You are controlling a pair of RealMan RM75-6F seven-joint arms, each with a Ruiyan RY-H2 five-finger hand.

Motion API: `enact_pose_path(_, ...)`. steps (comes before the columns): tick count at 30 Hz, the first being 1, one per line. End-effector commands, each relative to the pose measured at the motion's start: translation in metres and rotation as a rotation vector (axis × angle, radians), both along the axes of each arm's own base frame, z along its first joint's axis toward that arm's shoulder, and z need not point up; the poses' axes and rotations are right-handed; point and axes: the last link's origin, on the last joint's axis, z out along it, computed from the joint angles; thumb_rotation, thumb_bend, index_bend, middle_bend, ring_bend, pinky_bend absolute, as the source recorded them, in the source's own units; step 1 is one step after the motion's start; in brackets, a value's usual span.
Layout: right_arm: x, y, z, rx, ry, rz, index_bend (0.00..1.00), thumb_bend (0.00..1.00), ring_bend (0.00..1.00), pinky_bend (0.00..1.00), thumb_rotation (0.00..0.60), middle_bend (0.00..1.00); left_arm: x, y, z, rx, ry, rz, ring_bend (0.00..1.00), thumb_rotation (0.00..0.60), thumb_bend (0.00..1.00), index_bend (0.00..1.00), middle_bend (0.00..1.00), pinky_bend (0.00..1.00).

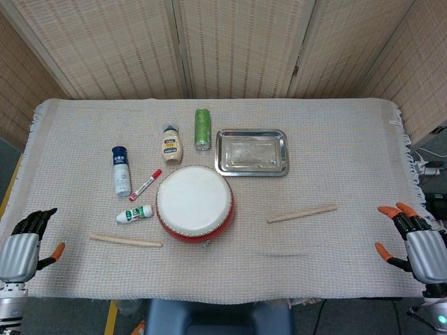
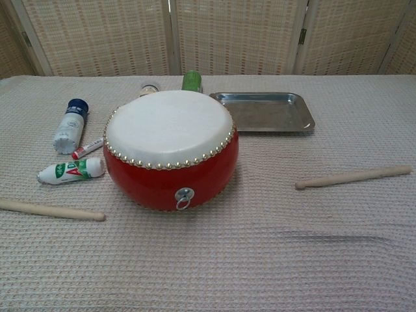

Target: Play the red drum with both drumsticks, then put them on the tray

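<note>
Both sticks (image 1: 126,241) (image 1: 302,213) lay untouched; your left hand (image 1: 22,246) and right hand (image 1: 413,241) hung empty, fingers apparently spread. You needed to grasp one each.

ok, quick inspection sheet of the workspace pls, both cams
Surface: table under a woven cloth, fringed right edge.
Job's things: red drum upright, near centre; left drumstick and right drumstick flat on the cloth either side, untouched; tray behind the drum, bare.
Clutter: blue-capped bottle, red marker, small white tube, squeeze bottle, green can, all left of or behind the drum.
Hands: left hand and right hand at the table's near corners, fingers apart, holding nothing.
Cables: some past the right edge.
Surroundings: woven screen panels behind.
</note>
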Motion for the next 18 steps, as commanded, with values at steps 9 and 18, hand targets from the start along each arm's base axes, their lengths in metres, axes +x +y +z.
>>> enact_pose_path(9, 0.004, 0.000, 0.003, -0.013, -0.007, 0.015, 0.22, 0.19, 0.10, 0.25, 0.600, 0.22, 0.006, 0.010, -0.015, -0.084, -0.036, -0.077, 0.29, 0.600, 0.32, 0.32, 0.35, 0.31)
enact_pose_path(18, 0.006, -0.008, 0.003, -0.012, -0.013, 0.030, 0.22, 0.19, 0.10, 0.25, 0.600, 0.22, 0.021, 0.029, -0.062, -0.262, -0.029, -0.144, 0.30, 0.600, 0.37, 0.41, 0.37, 0.31)
